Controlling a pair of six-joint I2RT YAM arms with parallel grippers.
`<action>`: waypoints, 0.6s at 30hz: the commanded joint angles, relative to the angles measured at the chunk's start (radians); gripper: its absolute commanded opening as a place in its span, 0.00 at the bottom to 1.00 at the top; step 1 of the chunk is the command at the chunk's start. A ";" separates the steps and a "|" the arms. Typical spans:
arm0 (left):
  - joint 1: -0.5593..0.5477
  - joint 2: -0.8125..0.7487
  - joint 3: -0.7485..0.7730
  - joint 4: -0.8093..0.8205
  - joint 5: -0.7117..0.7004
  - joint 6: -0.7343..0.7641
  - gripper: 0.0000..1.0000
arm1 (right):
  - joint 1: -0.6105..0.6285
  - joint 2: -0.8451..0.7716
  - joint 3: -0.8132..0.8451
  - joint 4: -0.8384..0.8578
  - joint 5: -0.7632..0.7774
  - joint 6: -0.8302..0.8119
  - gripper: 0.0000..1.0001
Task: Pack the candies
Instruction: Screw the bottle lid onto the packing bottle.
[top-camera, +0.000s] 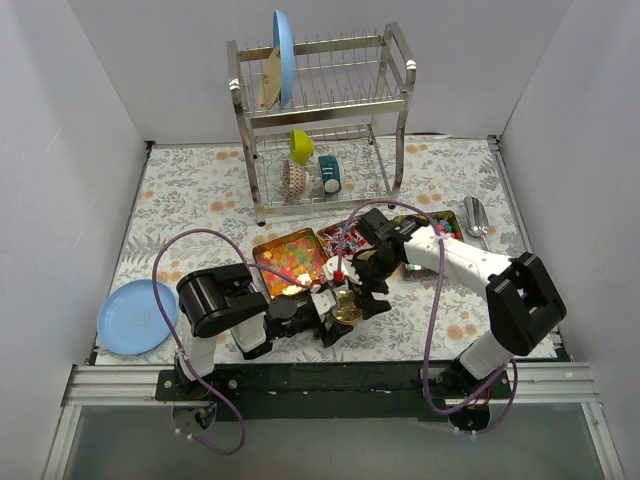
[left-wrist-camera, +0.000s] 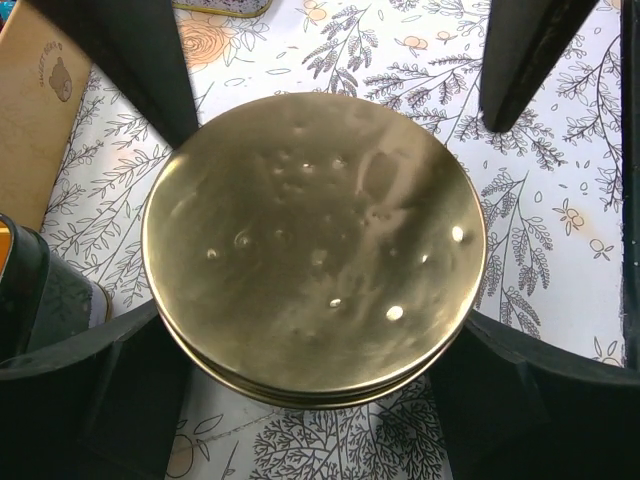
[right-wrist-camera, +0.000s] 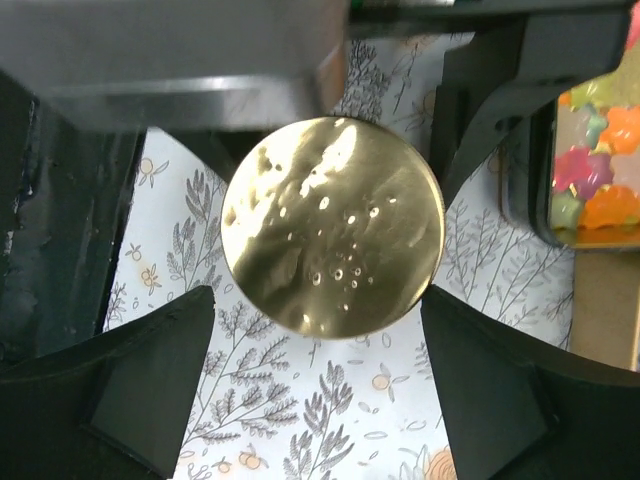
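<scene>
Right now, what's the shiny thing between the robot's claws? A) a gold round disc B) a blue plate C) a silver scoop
A: both wrist views show a gold round disc between the dark fingers, over the flowered cloth.

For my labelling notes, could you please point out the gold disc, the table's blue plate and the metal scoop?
gold disc (left-wrist-camera: 315, 250): left wrist view, face centre.
blue plate (top-camera: 137, 317): top view, its middle.
metal scoop (top-camera: 476, 218): top view, its bowl.
</scene>
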 joint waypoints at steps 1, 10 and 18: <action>0.037 0.054 -0.043 0.138 -0.068 -0.001 0.00 | 0.008 -0.103 -0.085 -0.092 -0.025 0.047 0.90; 0.038 0.053 -0.043 0.130 -0.018 0.000 0.00 | -0.081 -0.160 -0.088 -0.097 -0.011 0.188 0.89; 0.038 0.041 -0.043 0.110 0.004 -0.003 0.00 | -0.047 -0.002 0.144 0.026 -0.082 0.242 0.89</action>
